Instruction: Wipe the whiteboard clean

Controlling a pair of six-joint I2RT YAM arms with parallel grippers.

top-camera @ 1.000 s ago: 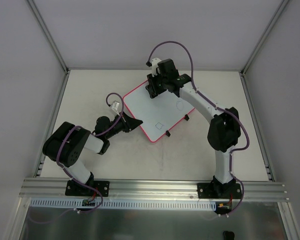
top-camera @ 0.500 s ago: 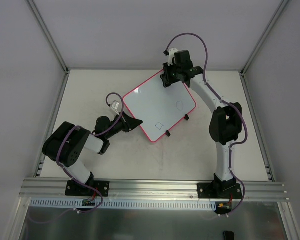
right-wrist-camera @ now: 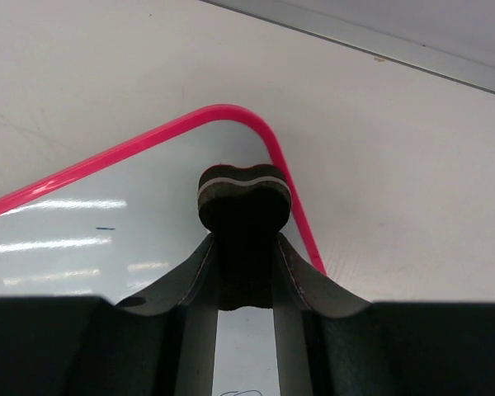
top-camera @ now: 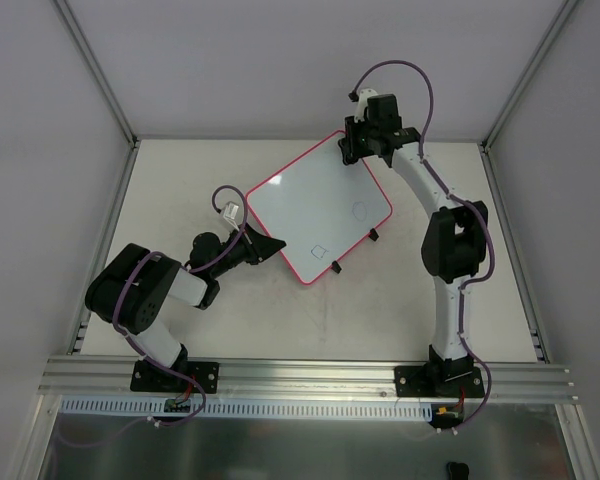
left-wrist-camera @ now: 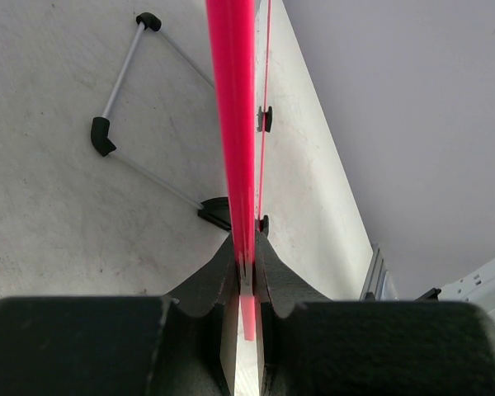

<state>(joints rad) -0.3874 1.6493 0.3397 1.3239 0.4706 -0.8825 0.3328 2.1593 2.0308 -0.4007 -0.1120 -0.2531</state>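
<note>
Your right claw [top-camera: 352, 150] pinches a small black eraser [right-wrist-camera: 243, 198] at the far corner of the whiteboard [top-camera: 318, 208], which lies skewed like a diamond in the middle of the pale worktop [top-camera: 180, 190], as the overhead camera shows. The right arm reaches long up the worktop's right side, its wrist above that far corner, near the back wall. In the right wrist view the eraser, a dark block with a thin pale layer across it, is squeezed between both fingers just inside the rounded bend of the pink frame. Whether it presses on the board or hangs just clear of it cannot be told. Your left claw [top-camera: 270, 245] is clamped on the board's near-left edge, and the left wrist camera shows the pink rim edge-on, caught tightly between the two black fingers [left-wrist-camera: 210, 280]. Left of that rim in the same view, a grey rod bracket [left-wrist-camera: 120, 91] with black end caps shows against a grainy pale surface. On the board, a faint looped pen mark [top-camera: 359, 210] sits toward the right corner and a small square mark [top-camera: 319, 251] toward the near corner, both well apart from the eraser. Two small black clips [top-camera: 373, 235] stick out from the near-right edge. A short dark dash [right-wrist-camera: 105, 228] shows on the white surface left of the eraser.
</note>
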